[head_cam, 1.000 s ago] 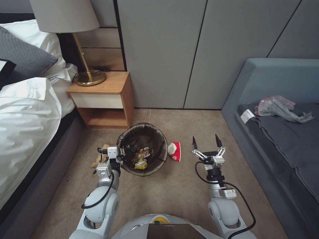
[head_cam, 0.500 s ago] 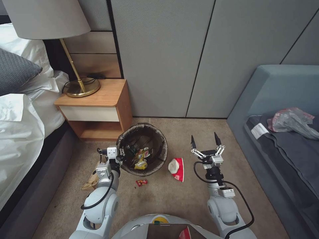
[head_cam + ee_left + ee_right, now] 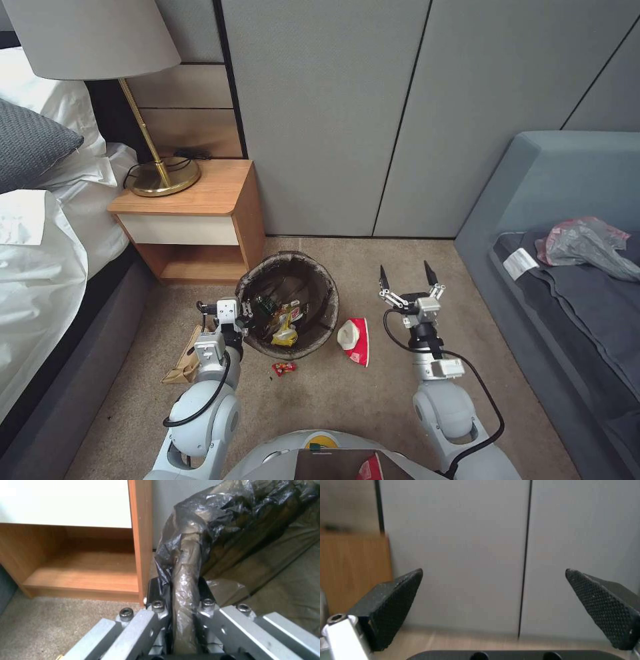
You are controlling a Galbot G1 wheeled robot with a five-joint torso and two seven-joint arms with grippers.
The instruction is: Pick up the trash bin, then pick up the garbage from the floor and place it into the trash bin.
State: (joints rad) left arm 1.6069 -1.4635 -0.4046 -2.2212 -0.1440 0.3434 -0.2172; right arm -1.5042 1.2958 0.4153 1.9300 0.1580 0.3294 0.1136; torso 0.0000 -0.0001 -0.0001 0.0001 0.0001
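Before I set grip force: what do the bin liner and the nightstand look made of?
The bin liner looks like thin glossy dark plastic film: it crinkles and glints where the left end effector pinches it over the rim. The nightstand looks like matte wood-grain board, possibly laminate, with a smooth white drawer front.

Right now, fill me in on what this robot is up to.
The left gripper is clamped on the bag-lined rim of the trash bin, holding it beside the nightstand. The right gripper hangs open above the floor. A red-and-white wrapper, a small red wrapper and a brown paper bag lie on the carpet near the bin.
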